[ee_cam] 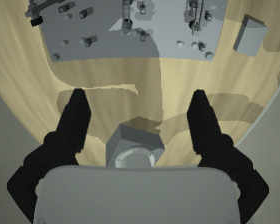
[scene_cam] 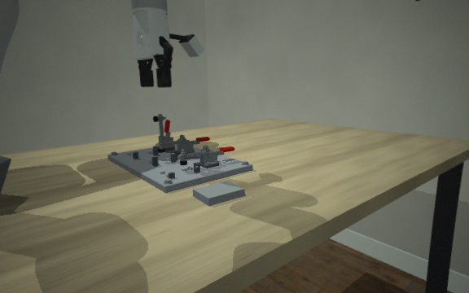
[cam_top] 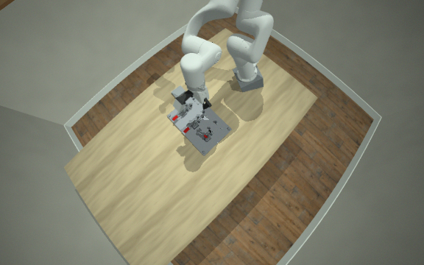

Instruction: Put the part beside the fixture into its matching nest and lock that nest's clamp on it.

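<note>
The part (scene_cam: 219, 193) (cam_top: 177, 91) (ee_cam: 249, 35) is a flat grey block lying on the table beside the fixture plate (scene_cam: 153, 176) (cam_top: 222, 126) (ee_cam: 171, 26). The plate carries three toggle clamps. One clamp's red handle (scene_cam: 167, 126) (cam_top: 205, 136) stands upright. The other two red handles (scene_cam: 203, 138) (scene_cam: 226, 149) lie level. My gripper (scene_cam: 155, 77) (ee_cam: 139, 100) is open and empty. It hangs high above the table, just off the plate's edge.
The arm's grey base block (cam_top: 250, 82) stands on the wooden table (scene_cam: 340, 163) behind the fixture. The arm's shadow falls across the plate and the table around it.
</note>
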You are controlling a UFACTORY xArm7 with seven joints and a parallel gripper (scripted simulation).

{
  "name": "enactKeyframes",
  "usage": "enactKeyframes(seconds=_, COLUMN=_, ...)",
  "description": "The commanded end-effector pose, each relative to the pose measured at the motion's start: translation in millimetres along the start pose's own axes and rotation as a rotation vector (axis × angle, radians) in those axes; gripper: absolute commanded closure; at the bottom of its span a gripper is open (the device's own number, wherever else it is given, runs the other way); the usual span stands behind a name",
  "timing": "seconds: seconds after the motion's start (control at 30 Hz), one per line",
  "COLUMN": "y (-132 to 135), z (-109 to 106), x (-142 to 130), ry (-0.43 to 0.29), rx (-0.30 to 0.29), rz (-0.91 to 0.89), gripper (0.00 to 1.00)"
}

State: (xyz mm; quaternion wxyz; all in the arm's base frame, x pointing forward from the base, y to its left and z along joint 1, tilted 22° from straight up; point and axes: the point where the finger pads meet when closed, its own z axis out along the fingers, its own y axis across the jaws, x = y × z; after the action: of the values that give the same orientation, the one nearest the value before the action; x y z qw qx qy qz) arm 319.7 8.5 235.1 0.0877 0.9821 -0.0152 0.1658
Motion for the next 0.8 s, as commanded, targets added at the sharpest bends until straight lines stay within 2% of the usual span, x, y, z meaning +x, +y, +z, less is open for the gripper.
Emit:
enactKeyframes(seconds=0.0, y=37, z=-3, x=3, ry=0.006, rx=0.006, rz=-0.006, gripper=0.00)
enactKeyframes(seconds=0.17, y=82, z=-2, x=3, ry=0.006, rx=0.006, rz=-0.006, gripper=0.00)
enactKeyframes(seconds=0.2, y=82, z=-2, x=3, ry=0.006, rx=0.006, rz=-0.006, gripper=0.00)
enactKeyframes(seconds=0.3, y=115, z=-2, x=3, ry=0.006, rx=0.006, rz=-0.006, gripper=0.00)
enactKeyframes(seconds=0.33, y=115, z=-2, x=3, ry=0.006, rx=0.006, rz=-0.006, gripper=0.00)
enactKeyframes(seconds=0.43, y=146, z=-2, x=4, ry=0.006, rx=0.006, rz=-0.006, gripper=0.00)
enactKeyframes(seconds=0.5, y=146, z=-2, x=4, ry=0.006, rx=0.006, rz=-0.006, gripper=0.00)
enactKeyframes(seconds=0.77, y=210, z=-2, x=4, ry=0.006, rx=0.006, rz=-0.006, gripper=0.00)
